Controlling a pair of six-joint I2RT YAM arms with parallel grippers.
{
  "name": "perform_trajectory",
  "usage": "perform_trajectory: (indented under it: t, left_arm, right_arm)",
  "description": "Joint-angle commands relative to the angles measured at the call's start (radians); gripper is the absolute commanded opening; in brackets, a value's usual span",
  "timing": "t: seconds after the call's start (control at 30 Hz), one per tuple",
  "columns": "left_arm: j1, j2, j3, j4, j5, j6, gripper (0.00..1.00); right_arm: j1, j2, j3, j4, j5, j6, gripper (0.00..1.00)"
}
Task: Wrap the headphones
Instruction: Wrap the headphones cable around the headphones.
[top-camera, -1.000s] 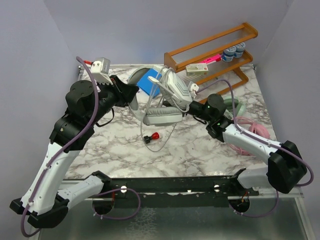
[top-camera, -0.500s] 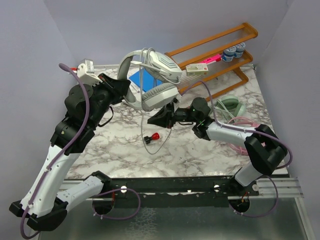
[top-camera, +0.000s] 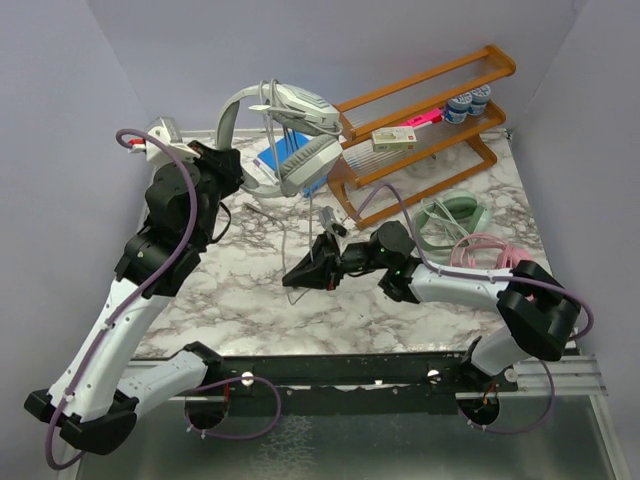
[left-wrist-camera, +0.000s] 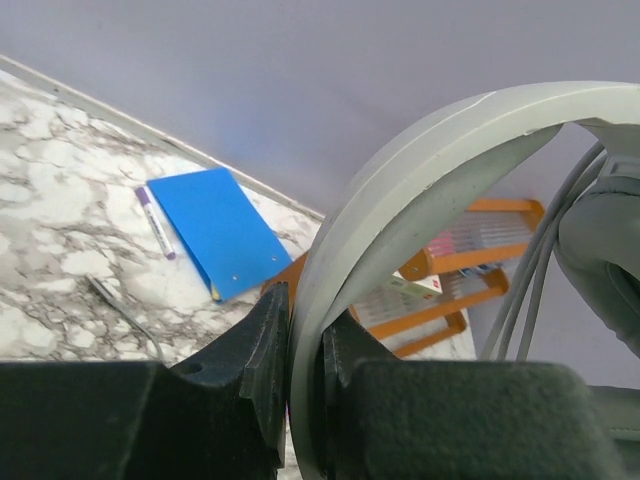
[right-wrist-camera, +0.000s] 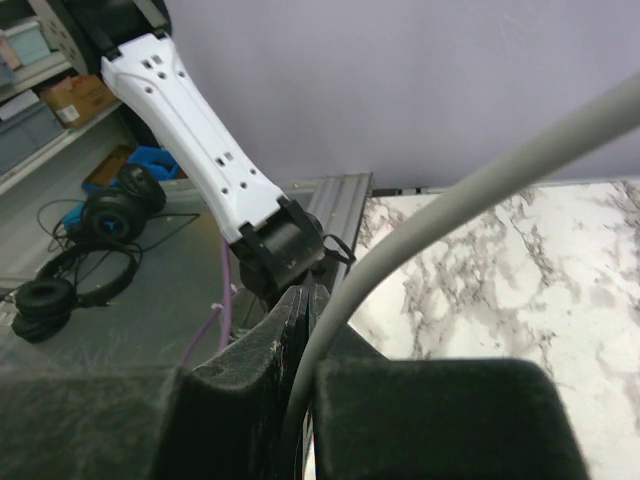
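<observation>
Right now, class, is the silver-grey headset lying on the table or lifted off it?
Lifted off. The left claw clamps the silver-grey headset by its band, holding it above the table.

No legible text in view

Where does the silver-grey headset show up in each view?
Top external: silver-grey headset aloft, upper centre-left.
Left wrist: its headband arcs from bottom centre to upper right.
Right wrist: headset absent; only its cable crosses diagonally.
Shared landmark: marble table.
</observation>
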Motion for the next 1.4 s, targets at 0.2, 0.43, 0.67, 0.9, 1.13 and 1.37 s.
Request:
perform_trajectory:
  t: [0.2,0.43,0.67,0.9,1.13,1.37]
  left_arm:
    - [0.0,0.044,0.009,0.123,-0.181,0.076,0.0]
    - [0.0,0.09,0.008,0.093,-0.28,0.107,0.0]
    - [0.001,0.119,-0.002,0.078,-0.312,0.136,0.0]
    - [0.0,0.124,-0.168,0.244,-0.34,0.534,0.0]
    - [0.001,0.068,-0.334,0.346,-0.318,0.811,0.0]
    - [0.001,0.003,-0.403,0.369,-0.232,0.914,0.0]
  right_arm:
    - [0.11,-0.047,0.072,-0.18,0.067,-0.068,0.09]
    - [0.176,-0.024,0.17,-0.352,0.106,-0.14,0.08]
    - [0.211,-0.016,0.232,-0.388,0.099,-0.132,0.08]
    - [0.212,-0.064,0.383,-0.661,0.286,-0.128,0.06]
    - [0.201,-0.106,0.506,-0.836,0.299,-0.178,0.06]
    - [0.198,-0.109,0.733,-1.309,0.541,-0.467,0.08]
